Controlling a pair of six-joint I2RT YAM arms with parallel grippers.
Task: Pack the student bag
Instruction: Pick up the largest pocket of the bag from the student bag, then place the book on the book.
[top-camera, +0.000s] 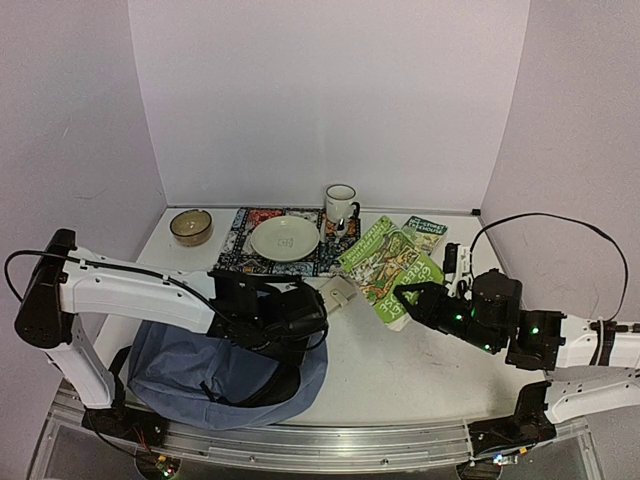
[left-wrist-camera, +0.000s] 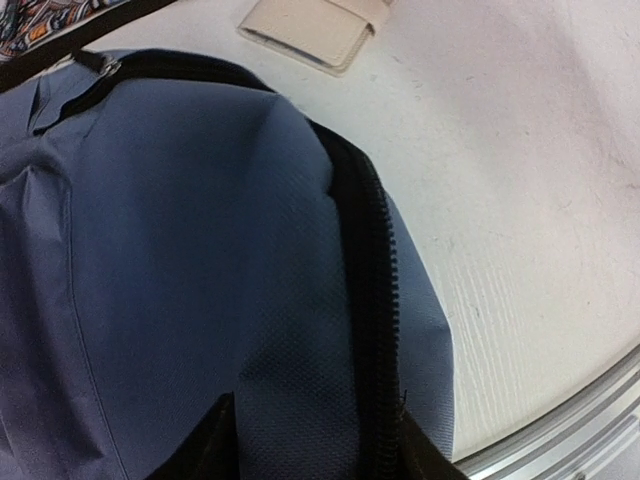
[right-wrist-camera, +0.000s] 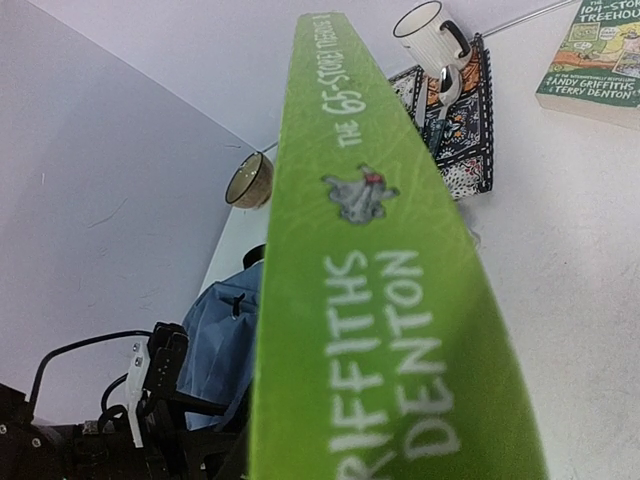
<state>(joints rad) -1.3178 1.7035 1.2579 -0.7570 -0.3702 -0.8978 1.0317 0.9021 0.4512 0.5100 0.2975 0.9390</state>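
The student bag (top-camera: 190, 372) is a slate-blue backpack slumped at the near left edge of the table. My left gripper (top-camera: 300, 318) sits on its upper right rim. In the left wrist view its dark fingertips (left-wrist-camera: 215, 452) pinch a raised fold of bag fabric (left-wrist-camera: 180, 250) beside the black zipper (left-wrist-camera: 372, 300). My right gripper (top-camera: 405, 297) is shut on a green book (top-camera: 385, 262), holding it tilted above the table right of the bag. The book's green spine (right-wrist-camera: 380, 280) fills the right wrist view and hides the fingers. The bag (right-wrist-camera: 225, 335) shows behind it.
A second book (top-camera: 425, 233) lies at the back right. A beige case (top-camera: 338, 293) lies beside the bag and shows in the left wrist view (left-wrist-camera: 310, 30). At the back are a patterned placemat (top-camera: 240, 255) with a plate (top-camera: 285, 238), a mug (top-camera: 340, 203) and a bowl (top-camera: 190, 226).
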